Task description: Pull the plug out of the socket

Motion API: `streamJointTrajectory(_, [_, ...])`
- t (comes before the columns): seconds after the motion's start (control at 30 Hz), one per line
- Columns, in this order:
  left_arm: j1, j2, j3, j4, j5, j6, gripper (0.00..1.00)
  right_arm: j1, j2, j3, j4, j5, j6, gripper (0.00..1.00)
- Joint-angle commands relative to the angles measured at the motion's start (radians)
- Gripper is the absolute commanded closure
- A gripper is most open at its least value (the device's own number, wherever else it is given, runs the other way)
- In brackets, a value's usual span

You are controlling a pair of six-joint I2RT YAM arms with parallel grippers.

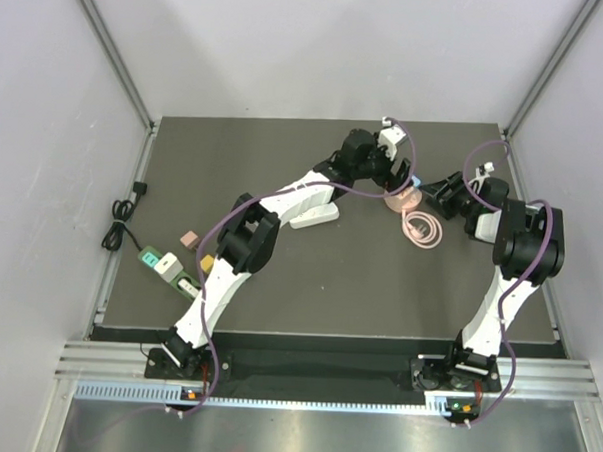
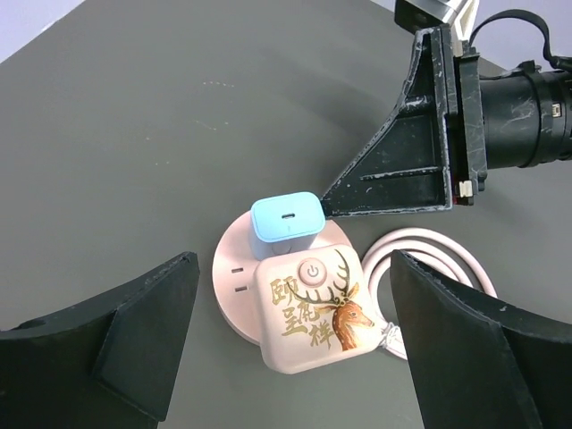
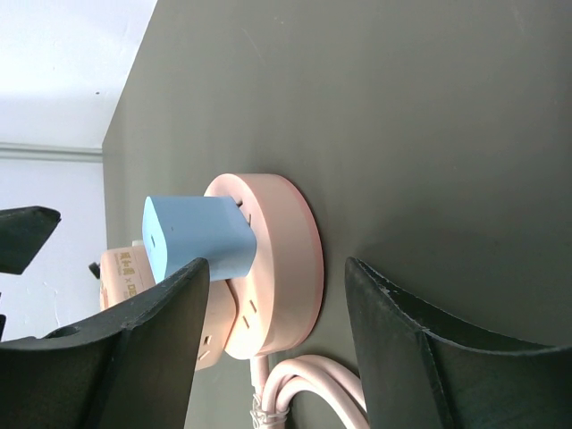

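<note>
The plug is a small light-blue block with rounded corners and a slim oval port in its top face. It stands upright, seated in the socket, a round, flat pink disc lying on the table right of centre, in the half toward the far edge. A pink square block with a round button, a deer drawing and gold characters sits on the disc, touching the plug. The socket's pink cable lies coiled just beside it, toward the near edge.
</note>
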Motion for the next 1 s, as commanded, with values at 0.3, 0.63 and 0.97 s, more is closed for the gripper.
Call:
streamJointTrajectory(0.3, [-0.04,0.052,0.051,-0.078,-0.03,0.028,0.06,-0.002,-0.044,0.001,0.029,0.004,-0.029,0.37])
streamJointTrajectory(0.63, [-0.051,0.116,0.117,-0.127,-0.095,0.015,0.33,-0.002,-0.062,0.004,-0.026,0.013,-0.047,0.36])
streamJointTrajectory(0.97, [-0.028,0.106,0.088,-0.003,-0.107,-0.034,1.0,-0.014,-0.05,-0.007,0.001,-0.041,-0.001,0.31])
